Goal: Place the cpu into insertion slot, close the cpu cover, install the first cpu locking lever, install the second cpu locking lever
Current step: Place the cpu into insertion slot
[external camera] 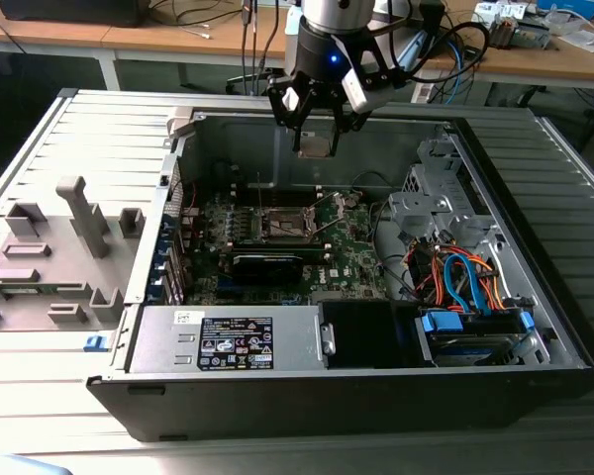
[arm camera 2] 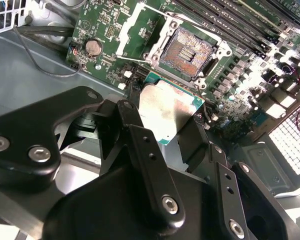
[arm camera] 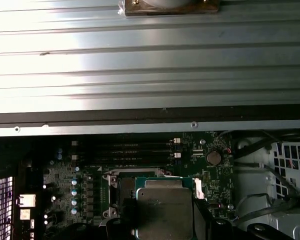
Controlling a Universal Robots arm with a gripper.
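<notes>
Wooden desks strewn with cables run behind a ribbed grey table [external camera: 40, 396], on which an open computer case [external camera: 307, 406] lies on its side with its motherboard [external camera: 354, 255] exposed. Over the case hangs the gripper [external camera: 317, 137], its jaws clenched on the cpu [arm camera 2: 167, 110]. They pinch the chip by two opposite edges, so that the plain metal top sits between them and a green corner pokes out past one finger.

Below the jaws, and somewhat ahead of them in the second wrist view, lies the insertion slot [arm camera 2: 186, 52]. Its brownish contact field is bare. Beside the slot, to its right in the exterior view, the cpu cover [arm camera 2: 126, 35] stands swung up, its cut-out centre showing green board through it.

The first step looks to be in hand: the chip is carried but not yet seated, well apart from the socket and above it. The cover is still open, and I cannot tell how the locking levers stand.

As I judge it, seating the chip calls for bringing the jaws squarely over the slot, matching the chip's edges to the silver rim and lowering it flat. A tilted or shifted entry could bear on the fine contacts beneath. The raised cover, close to the jaws' path, also needs a clear berth.
</notes>
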